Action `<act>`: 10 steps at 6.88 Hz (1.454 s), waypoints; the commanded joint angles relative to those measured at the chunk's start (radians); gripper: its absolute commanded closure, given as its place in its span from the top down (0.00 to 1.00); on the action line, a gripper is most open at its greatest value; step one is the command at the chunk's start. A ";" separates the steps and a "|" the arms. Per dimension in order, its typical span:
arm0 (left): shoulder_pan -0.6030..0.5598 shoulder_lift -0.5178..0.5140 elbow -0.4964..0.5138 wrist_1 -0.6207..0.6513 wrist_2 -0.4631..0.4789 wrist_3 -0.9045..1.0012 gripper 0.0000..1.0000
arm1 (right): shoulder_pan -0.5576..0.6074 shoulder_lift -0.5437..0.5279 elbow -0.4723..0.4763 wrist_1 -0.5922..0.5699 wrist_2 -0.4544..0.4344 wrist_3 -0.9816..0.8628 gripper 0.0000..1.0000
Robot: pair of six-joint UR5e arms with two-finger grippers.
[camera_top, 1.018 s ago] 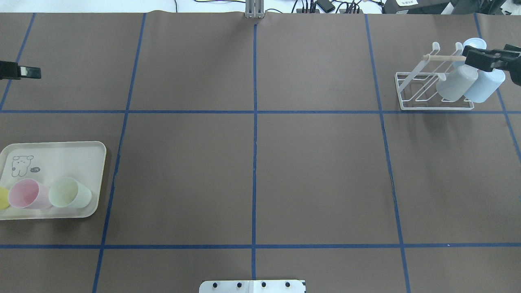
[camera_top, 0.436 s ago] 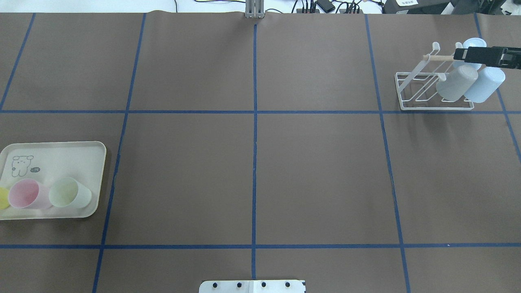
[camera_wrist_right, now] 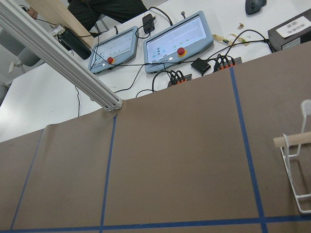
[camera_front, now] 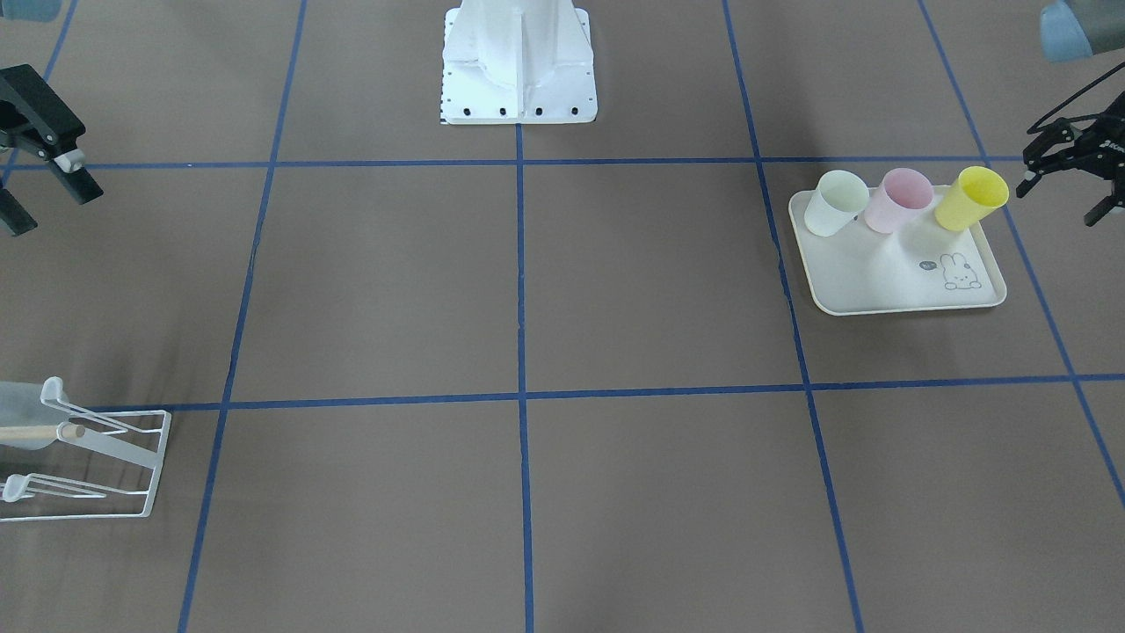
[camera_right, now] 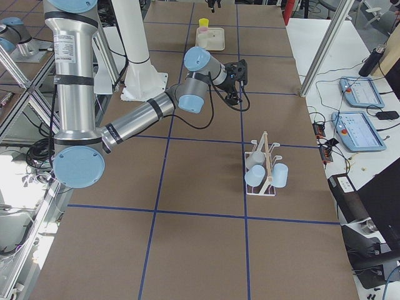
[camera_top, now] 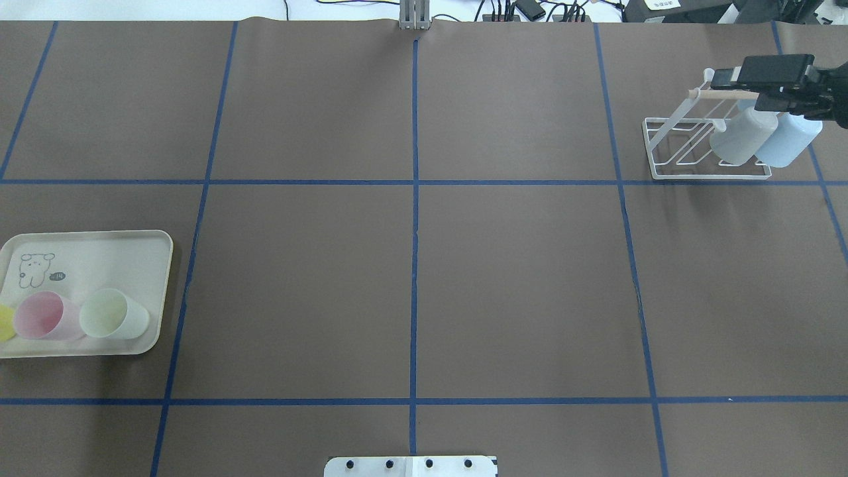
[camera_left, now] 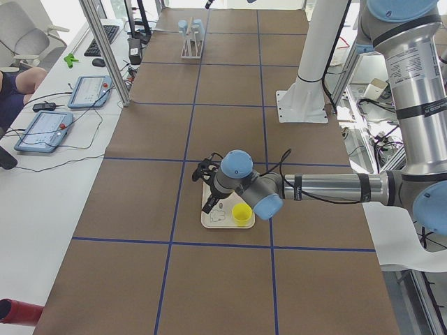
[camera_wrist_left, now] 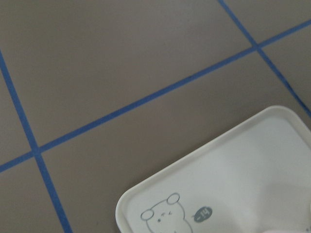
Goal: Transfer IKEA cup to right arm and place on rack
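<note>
Blue cups (camera_top: 788, 140) sit on the rack (camera_top: 669, 173), far right; the right gripper (camera_front: 57, 211) hovers nearby, spread and empty. The left gripper (camera_front: 1057, 204), also spread, is beside the tray (camera_front: 879, 294), where three cups (camera_front: 898, 200) are not yet transferred.

Seen from overhead, the rack (camera_top: 662, 149) stands on the worktop (camera_top: 411, 265) at 2 o'clock from centre, with the rack cups (camera_top: 742, 136) hung at its 3 o'clock end. The tray (camera_top: 93, 252) lies at 8 o'clock, with the tray cups (camera_top: 40, 315) in a row along its 6 o'clock edge.
</note>
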State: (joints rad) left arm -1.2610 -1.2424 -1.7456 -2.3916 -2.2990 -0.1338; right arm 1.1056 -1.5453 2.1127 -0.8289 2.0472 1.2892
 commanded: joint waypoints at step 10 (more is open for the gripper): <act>0.121 0.012 0.081 -0.012 0.073 0.030 1.00 | 0.000 0.048 -0.007 0.005 0.074 0.122 1.00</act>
State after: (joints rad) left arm -1.1550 -1.2332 -1.6650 -2.4037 -2.2250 -0.1043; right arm 1.1060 -1.4977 2.1062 -0.8236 2.1204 1.4121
